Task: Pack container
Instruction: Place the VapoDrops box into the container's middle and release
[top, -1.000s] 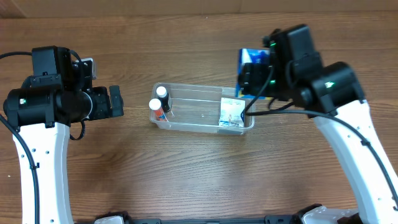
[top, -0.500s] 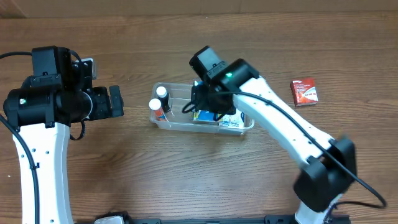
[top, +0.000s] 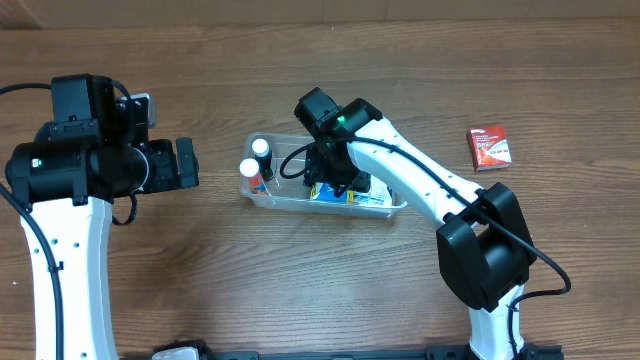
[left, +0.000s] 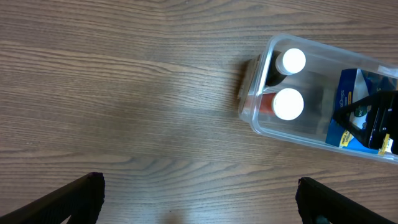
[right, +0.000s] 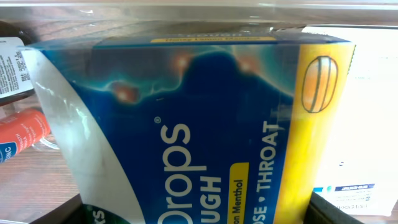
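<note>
The container (top: 290, 202) lies at the middle of the table (top: 200, 290), with its long side running from 9 o'clock to 3 o'clock. Two white-capped bottles (left: 288, 104) stand upright at its 9 o'clock end. A white box (right: 364, 112) sits at the 3 o'clock end, so the free room is between them.

The right gripper (top: 333, 180) reaches down into this middle part with a blue cough drop box (right: 186, 124). In the right wrist view the box fills the space between the two fingers. The jaws stand wide on both sides of it and appear to press on it, so the judgement is that the box is gripped and not yet released. It is probably held low and along the tub so that it can go down beside the white box without knocking the bottles.

The left gripper (top: 187, 163) hovers at 9 o'clock of the container, apart from it, with its fingers spread wide and nothing between them. It seems to wait outside, leaving the tub free for the other arm.

A small red box (top: 490, 147) lies on the table at about 2 o'clock of the container, well apart. It is likely the next thing to pack.
</note>
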